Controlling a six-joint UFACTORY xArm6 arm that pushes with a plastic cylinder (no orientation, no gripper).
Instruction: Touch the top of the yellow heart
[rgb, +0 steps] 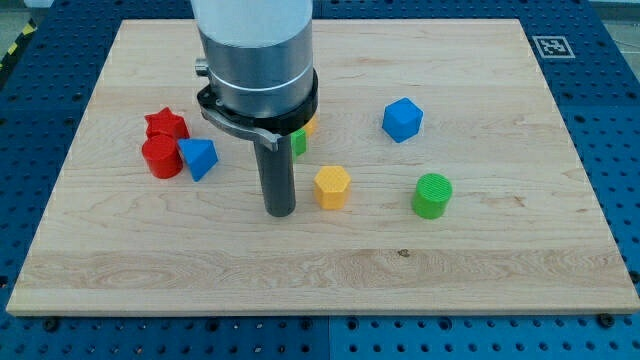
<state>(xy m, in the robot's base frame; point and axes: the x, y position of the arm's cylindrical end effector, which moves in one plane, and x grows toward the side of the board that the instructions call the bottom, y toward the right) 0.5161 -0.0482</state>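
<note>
Yellow heart (310, 126): only a thin yellow sliver shows, near board centre toward the top edge; rest hidden behind the arm's grey cylinder (255, 50), shape can't be confirmed. A green block (299, 141) beside it is also mostly hidden. My tip (279, 212) is a plain dark rod w/ no jaws, holding nothing, just left of the yellow hexagon (332, 186). Wooden board (500, 260) w/ visible grain; blocks look ridged plastic.

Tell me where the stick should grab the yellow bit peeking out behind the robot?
My tip cannot grab, only touch. It stands toward the view's bottom from the yellow block, with a green block beside it. I'd probably circle by the view's right and meet its top edge; its shape is mostly hidden.
</note>
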